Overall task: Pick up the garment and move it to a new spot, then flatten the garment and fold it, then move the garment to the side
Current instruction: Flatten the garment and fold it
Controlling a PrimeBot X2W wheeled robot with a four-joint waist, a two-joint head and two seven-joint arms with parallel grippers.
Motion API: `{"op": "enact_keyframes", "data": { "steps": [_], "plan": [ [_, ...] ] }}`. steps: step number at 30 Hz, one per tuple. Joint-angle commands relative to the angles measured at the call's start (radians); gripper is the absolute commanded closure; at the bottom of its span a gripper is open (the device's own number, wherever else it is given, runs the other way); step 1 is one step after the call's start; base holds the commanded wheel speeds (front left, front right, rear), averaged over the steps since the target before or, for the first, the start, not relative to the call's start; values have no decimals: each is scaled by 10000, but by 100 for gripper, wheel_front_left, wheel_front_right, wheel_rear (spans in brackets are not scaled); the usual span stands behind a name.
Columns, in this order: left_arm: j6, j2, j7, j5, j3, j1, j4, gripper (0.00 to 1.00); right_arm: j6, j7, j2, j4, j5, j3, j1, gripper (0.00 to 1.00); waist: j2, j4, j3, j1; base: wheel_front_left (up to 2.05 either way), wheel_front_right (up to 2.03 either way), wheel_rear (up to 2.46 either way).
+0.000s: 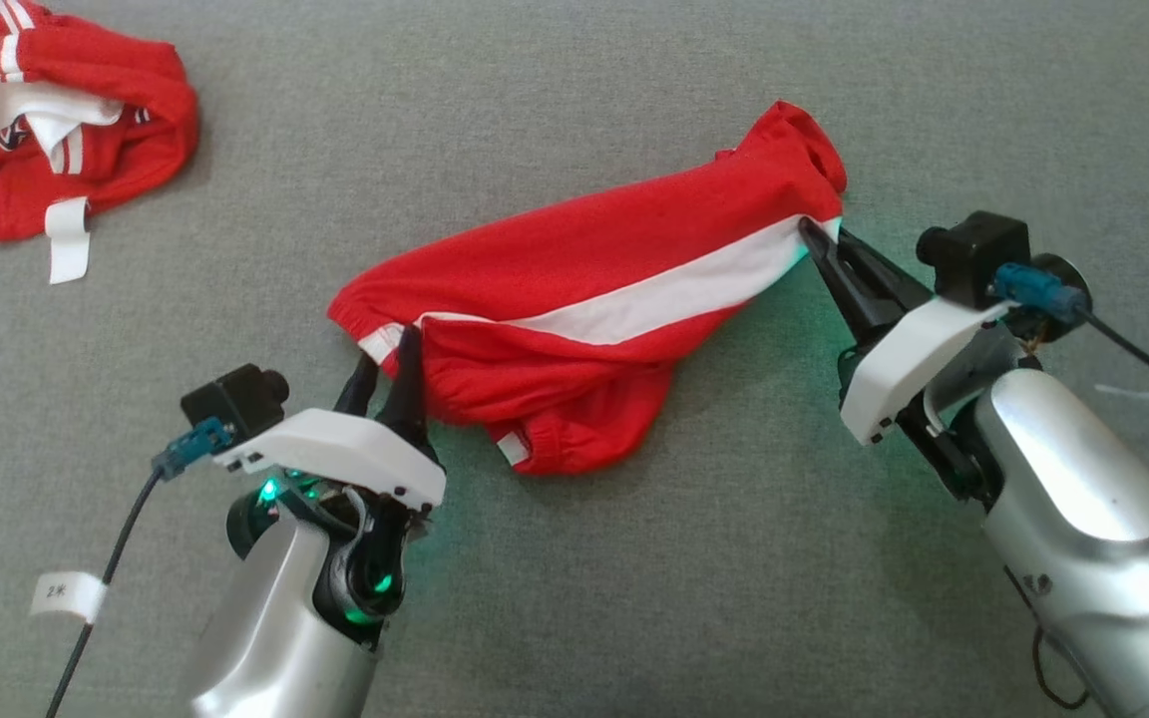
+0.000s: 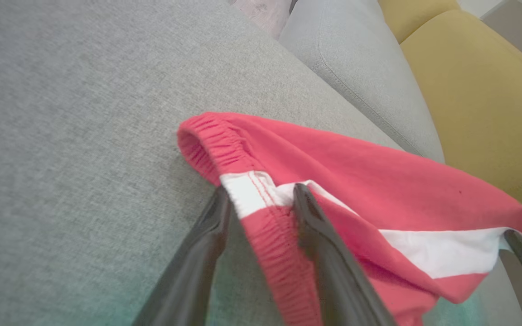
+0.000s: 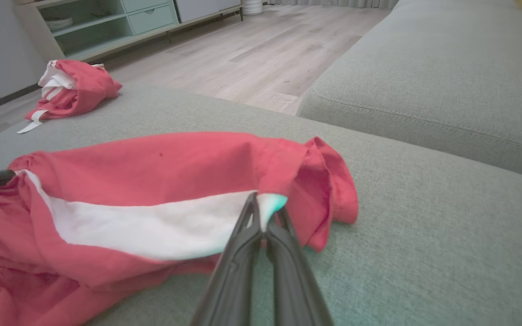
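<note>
Looking from the left, we see our left gripper [image 1: 387, 351] with its two fingers apart, one on each side of the elastic waistband [image 2: 206, 136] of the red garment [image 1: 614, 269], not pinching it. The garment lies stretched across the middle of the grey sofa seat [image 1: 634, 598], with a white stripe [image 1: 654, 297] running along it. At its right end our right gripper [image 1: 814, 234] is closed tight on the hem, at the stripe. We judge the cloth to be light, soft and floppy. It will sag and wrinkle easily, so the firmer edges, waistband and hem, are the best holds. A second red-and-white garment [image 1: 66, 110] lies crumpled far to the left, well apart; we think it will not hinder us.
</note>
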Motion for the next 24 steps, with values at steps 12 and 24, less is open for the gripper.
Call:
{"op": "enact_keyframes", "data": {
  "steps": [12,24],
  "plan": [
    [-171,173,-692,133,298,-426,-944,100,-7,-109,114,-643,-112,-308,254,100,0,-159,-292,0,0,0,0],
    [-386,1075,-910,687,274,-163,-3678,100,-7,25,-269,-3328,459,-1731,1135,100,0,-545,-1753,0,0,0,0]
  ]
}}
